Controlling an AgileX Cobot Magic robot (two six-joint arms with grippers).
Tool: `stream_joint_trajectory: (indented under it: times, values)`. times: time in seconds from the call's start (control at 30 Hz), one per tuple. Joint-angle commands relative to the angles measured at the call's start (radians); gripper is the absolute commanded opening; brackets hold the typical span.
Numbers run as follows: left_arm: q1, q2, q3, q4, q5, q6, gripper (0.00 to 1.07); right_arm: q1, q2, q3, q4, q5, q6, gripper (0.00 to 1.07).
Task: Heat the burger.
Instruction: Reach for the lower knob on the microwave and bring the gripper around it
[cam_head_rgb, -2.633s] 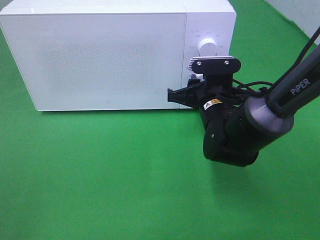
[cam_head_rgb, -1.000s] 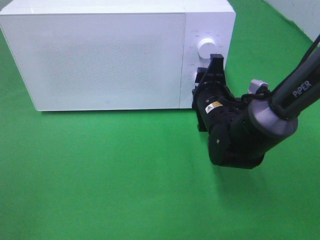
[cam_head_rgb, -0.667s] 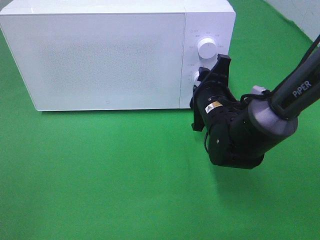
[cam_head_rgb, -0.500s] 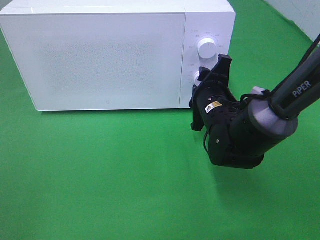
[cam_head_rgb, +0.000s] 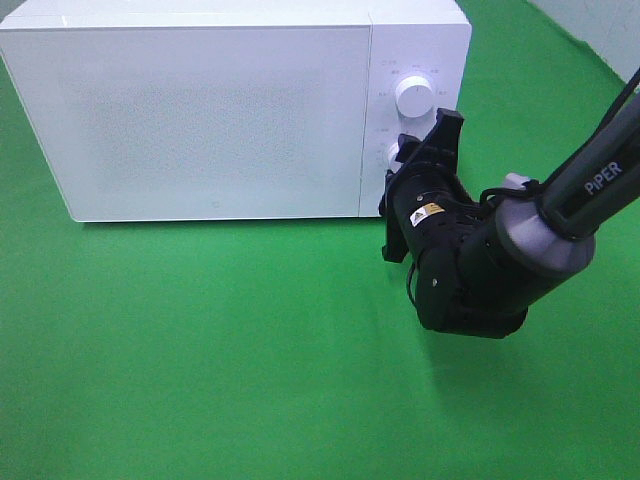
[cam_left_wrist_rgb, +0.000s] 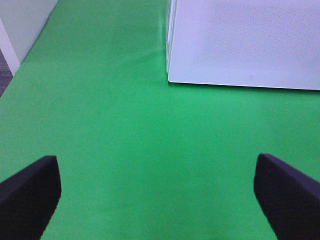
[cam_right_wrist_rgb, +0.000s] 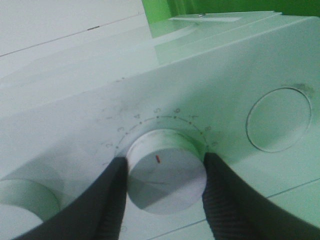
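Exterior high: my right gripper (cam_head_rgb: 425, 150) is at the lower dial (cam_head_rgb: 393, 153) of the white microwave (cam_head_rgb: 220, 110). The door is shut, and I cannot tell where the burger is.

Left wrist: the left gripper (cam_left_wrist_rgb: 159, 200) is spread wide, holding nothing, above the green counter (cam_left_wrist_rgb: 125, 150).

Right wrist: both fingers (cam_right_wrist_rgb: 107, 200) clamp that dial's sides.

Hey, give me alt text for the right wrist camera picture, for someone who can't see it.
Two dark fingers press against opposite sides of a white dial with a small red mark, on a white microwave's control panel. Numbers arc round part of the dial, and a round outline sits beside it.
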Motion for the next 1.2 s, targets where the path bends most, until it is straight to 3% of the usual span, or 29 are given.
stream_joint_trajectory:
  times: [0.03,0.3,0.33,0.47,0.53,0.93,1.2]
  values:
    - [0.002,-0.022,0.002,-0.001,-0.009,0.001,0.97,0.006,-0.01,-0.034,-0.098,-0.14,-0.026,0.08]
    - [0.002,-0.022,0.002,-0.001,-0.009,0.001,0.97,0.009,-0.01,-0.034,-0.014,-0.14,-0.062,0.26]
    - [0.002,-0.022,0.002,-0.001,-0.009,0.001,0.97,0.009,-0.01,-0.034,0.007,-0.14,-0.065,0.34]
    - [0.002,-0.022,0.002,-0.001,-0.009,0.001,0.97,0.009,-0.01,-0.034,0.023,-0.14,-0.071,0.45]
    - [0.002,-0.022,0.002,-0.001,-0.009,0.001,0.97,0.009,-0.01,-0.034,0.039,-0.131,-0.095,0.56]
    - [0.002,-0.022,0.002,-0.001,-0.009,0.001,0.97,0.036,-0.011,-0.032,0.039,-0.094,-0.152,0.65]
    - [0.002,-0.022,0.002,-0.001,-0.009,0.001,0.97,0.056,-0.127,0.064,0.016,-0.013,-0.292,0.65]
